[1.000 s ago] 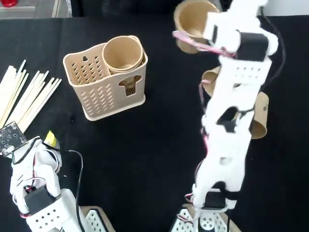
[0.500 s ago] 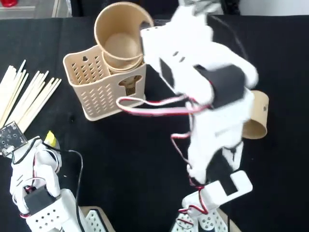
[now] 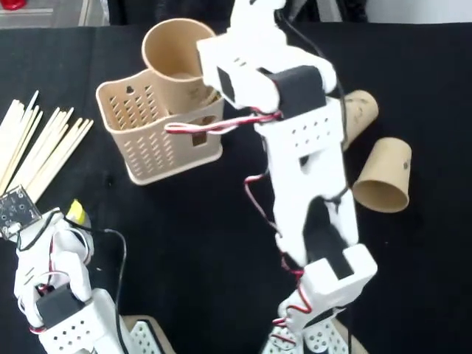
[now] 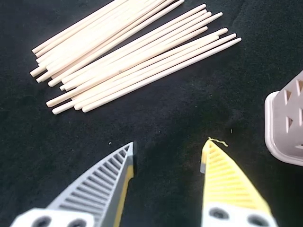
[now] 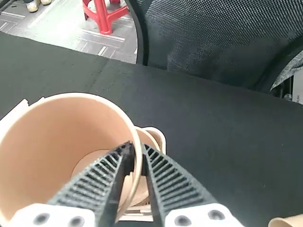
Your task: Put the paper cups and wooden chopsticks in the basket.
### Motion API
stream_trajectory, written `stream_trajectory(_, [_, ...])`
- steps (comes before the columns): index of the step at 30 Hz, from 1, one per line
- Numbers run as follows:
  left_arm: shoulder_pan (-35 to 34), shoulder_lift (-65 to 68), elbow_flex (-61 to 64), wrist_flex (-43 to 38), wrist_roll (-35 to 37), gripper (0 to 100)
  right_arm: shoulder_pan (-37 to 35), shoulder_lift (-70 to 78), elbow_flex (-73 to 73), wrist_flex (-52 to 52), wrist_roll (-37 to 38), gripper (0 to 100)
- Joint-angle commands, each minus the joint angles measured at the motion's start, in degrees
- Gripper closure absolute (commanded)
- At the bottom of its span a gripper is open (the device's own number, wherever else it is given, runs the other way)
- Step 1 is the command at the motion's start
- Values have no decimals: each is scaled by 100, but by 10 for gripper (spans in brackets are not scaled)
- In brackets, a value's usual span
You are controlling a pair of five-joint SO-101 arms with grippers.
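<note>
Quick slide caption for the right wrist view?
Right gripper shut on a paper cup by its rim, over another cup, black table beyond.

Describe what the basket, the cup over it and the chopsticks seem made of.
The basket looks like matte beige moulded plastic, given its slotted walls. The cup seems tan paper, judging by its thin wall. The chopsticks appear bare pale wood.
</note>
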Motion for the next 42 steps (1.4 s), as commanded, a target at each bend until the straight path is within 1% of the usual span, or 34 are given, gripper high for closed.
stream_trajectory(1, [57, -18, -13, -114, -35, 770, 185, -4, -4, -185, 62, 987])
stream_trajectory(6, [57, -18, -13, -114, -35, 770, 466, 66, -40, -343, 62, 987])
stream_trajectory(13, [57, -18, -13, -114, -35, 770, 466, 514, -110, -290, 79, 985])
stream_trajectory(16, [57, -18, -13, -114, -35, 770, 378, 716, -119, -290, 563, 975])
stream_trajectory(18, [57, -18, -13, -114, -26, 770, 299, 778, -119, -149, 949, 911])
stream_trajectory(22, [57, -18, -13, -114, -26, 770, 105, 769, -127, 114, 1073, 678])
stream_trajectory(24, [57, -18, -13, -114, -26, 770, 70, 769, -136, 149, 1371, 588])
stream_trajectory(26, [57, -18, -13, -114, -18, 770, 44, 769, -330, 334, 1662, 563])
stream_trajectory(30, [57, -18, -13, -114, -26, 770, 123, 769, -1297, 1099, 1811, 564])
stream_trajectory(31, [57, -18, -13, -114, -26, 770, 237, 769, -1666, 1415, 1855, 564])
stream_trajectory(33, [57, -18, -13, -114, -26, 770, 440, 778, -2299, 1943, 2207, 564])
stream_trajectory(36, [57, -18, -13, -114, -26, 770, 1064, 699, -2422, 1943, 2646, 564])
stream_trajectory(38, [57, -18, -13, -114, -26, 770, 1477, 611, -2114, 1943, 2910, 564])
stream_trajectory(42, [57, -18, -13, -114, -26, 770, 2215, 92, -585, 1943, 3771, 564])
